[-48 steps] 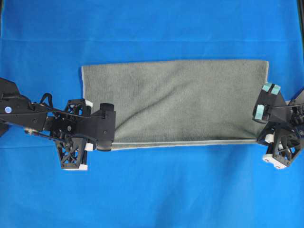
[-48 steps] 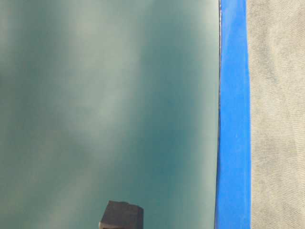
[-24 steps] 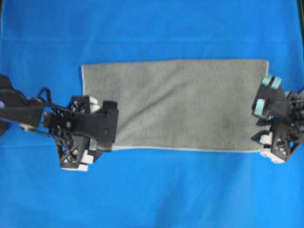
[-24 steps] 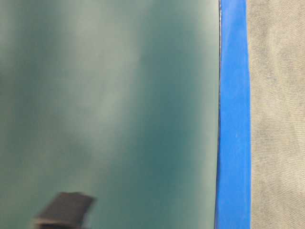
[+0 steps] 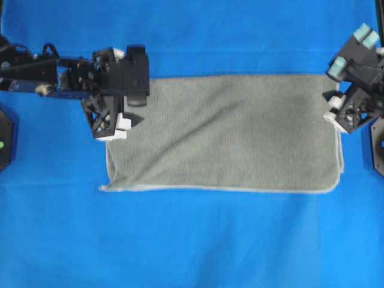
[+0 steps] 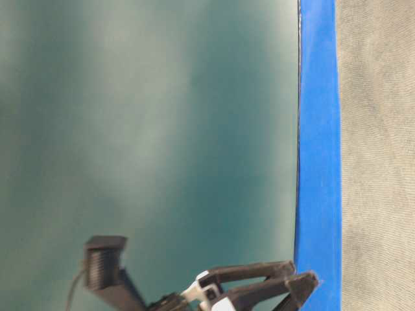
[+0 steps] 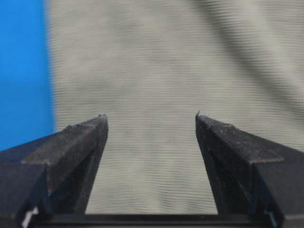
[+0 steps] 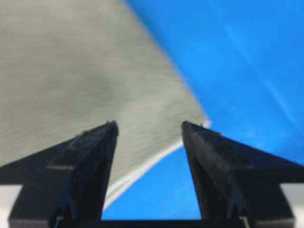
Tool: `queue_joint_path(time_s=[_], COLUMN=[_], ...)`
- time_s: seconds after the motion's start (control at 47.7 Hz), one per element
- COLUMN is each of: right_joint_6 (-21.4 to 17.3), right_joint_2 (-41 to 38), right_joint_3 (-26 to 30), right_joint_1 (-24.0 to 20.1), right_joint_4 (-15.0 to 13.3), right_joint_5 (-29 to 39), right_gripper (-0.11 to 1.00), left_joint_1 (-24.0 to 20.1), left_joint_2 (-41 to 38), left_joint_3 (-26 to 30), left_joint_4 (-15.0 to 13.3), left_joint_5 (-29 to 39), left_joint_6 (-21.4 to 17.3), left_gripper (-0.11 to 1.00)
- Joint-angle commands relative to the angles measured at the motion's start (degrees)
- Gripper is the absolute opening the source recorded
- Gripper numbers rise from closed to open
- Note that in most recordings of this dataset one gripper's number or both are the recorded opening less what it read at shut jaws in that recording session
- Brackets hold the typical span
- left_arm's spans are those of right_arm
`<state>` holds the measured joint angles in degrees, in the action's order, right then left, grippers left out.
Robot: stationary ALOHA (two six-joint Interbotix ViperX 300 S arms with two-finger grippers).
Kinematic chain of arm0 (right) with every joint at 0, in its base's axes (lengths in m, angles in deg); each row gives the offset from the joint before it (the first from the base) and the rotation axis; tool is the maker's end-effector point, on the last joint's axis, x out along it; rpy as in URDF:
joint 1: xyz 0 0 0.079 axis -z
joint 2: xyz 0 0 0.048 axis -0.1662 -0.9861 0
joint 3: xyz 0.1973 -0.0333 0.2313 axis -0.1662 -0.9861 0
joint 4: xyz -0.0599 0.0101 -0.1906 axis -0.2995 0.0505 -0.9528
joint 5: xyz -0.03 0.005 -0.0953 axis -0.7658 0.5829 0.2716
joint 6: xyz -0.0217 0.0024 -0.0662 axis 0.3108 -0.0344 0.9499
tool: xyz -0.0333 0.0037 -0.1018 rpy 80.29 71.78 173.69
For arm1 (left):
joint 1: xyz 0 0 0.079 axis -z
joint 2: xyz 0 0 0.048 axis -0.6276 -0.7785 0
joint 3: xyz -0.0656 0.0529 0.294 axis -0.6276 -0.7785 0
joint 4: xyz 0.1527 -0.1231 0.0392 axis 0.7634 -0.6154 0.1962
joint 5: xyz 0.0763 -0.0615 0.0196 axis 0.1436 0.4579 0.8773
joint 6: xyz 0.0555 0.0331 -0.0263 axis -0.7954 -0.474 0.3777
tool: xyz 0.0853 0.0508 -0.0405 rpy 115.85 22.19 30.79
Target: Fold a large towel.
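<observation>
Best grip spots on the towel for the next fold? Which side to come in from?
Judging by its lie, take the towel by its two far corners, one per end. Left gripper and right gripper hang open near them. Come from above, pinching the hem; it lies flat on the blue sheet.

Blue sheet [image 5: 192, 240] lies bare around the flat towel [image 5: 228, 135] on every side

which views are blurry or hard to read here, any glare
Overhead: evenly lit, no glare, towel weave soft. Table-level: mostly a hazy teal blur, only the blue sheet and towel edge sharp. Left wrist: towel streaked by motion blur, left gripper fingertips crisp. Right wrist: towel hem blurred beyond the right gripper.
</observation>
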<state>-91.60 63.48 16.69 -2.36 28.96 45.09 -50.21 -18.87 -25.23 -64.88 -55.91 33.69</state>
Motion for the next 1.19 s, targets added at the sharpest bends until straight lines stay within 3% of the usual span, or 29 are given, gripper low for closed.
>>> queue_joint_path(time_s=[0.0,0.189,0.377,0.524,0.65,0.755,0.818,0.943,0.985,1.174], right_joint_6=[0.26,1.23,4.48,4.83,4.92,5.19,5.62,7.73,8.17,8.35], right_joint_2=[-2.02,-6.5,-13.1,-17.4,-19.95,-20.57,-20.57,-20.57,-20.48,-19.86], right_joint_3=[-1.14,-2.81,-2.81,-2.64,-2.55,-2.55,-2.64,-2.46,-2.37,-1.93], right_joint_1=[4.75,11.34,17.05,19.16,19.69,19.69,19.69,20.13,20.57,21.27], right_joint_4=[-1.49,-3.25,-3.43,-3.6,-3.78,-4.48,-5.27,-5.54,-5.54,-5.54], right_joint_5=[-4.31,-14.15,-22.06,-25.75,-27.42,-27.42,-27.25,-26.54,-26.54,-26.28], right_gripper=[0.59,0.59,0.59,0.59,0.59,0.56,0.49,0.14,0.04,0.02], left_joint_1=[-2.81,-7.56,-9.67,-10.37,-10.46,-10.46,-10.46,-10.99,-11.16,-11.6], left_joint_2=[-1.32,-5.98,-8.79,-10.63,-11.34,-11.43,-11.43,-11.51,-11.43,-10.9], left_joint_3=[-0.18,-0.97,-2.02,-2.72,-2.81,-2.64,-2.55,-2.2,-2.11,-1.49], left_joint_4=[0.09,0.09,0.09,0.09,0.09,0.09,0.09,0.09,0.09,0.09], left_joint_5=[-1.58,-5.01,-8.44,-9.23,-9.23,-9.14,-9.05,-8.0,-7.29,-3.6], left_joint_6=[-1.93,-3.34,-5.36,-5.98,-8.35,-9.14,-9.93,-10.46,-10.55,-10.37], left_gripper=[0.71,0.71,0.71,0.7,0.66,0.49,0.35,0.07,0.02,0.02])
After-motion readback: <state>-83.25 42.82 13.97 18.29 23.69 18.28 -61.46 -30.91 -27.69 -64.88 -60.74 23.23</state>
